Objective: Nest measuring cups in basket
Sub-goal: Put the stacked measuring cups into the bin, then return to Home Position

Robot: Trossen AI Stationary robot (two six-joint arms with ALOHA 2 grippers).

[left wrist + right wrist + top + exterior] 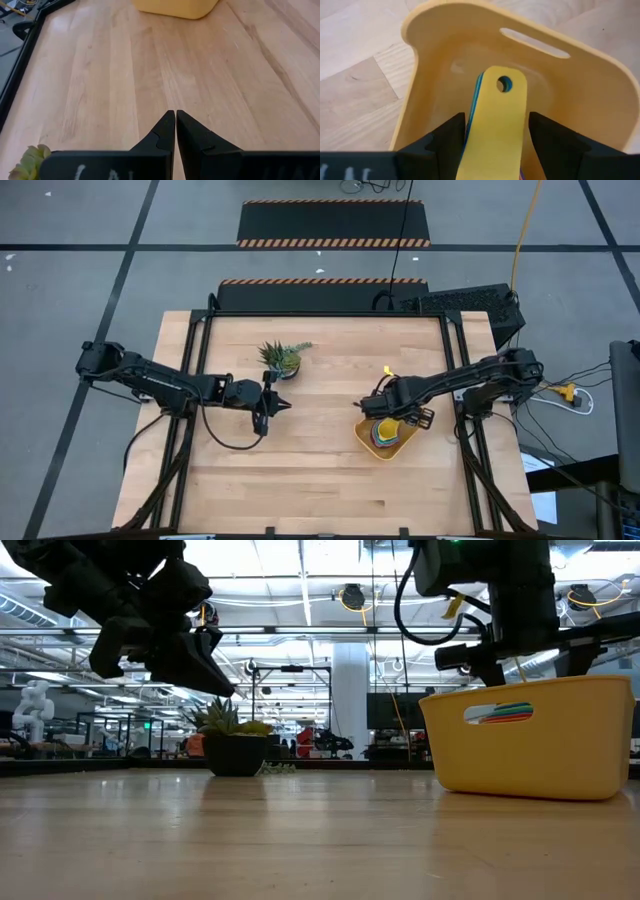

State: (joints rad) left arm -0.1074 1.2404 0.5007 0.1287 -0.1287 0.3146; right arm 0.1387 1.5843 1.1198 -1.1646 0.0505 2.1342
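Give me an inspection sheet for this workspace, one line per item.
Surface: wooden table, bare in front.
Job's things: measuring cups stacked inside the yellow basket; yellow handle on top.
Clutter: potted plant near the far edge.
Hands: left hand shut, empty, above the table; right hand open astride the yellow handle, over the basket.
Cables: yellow cable on the floor.
Surroundings: striped floor mats; no people seen.

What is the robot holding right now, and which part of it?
The right gripper stands around the yellow cup's handle over the basket; contact can't be told. The left gripper is shut, empty.
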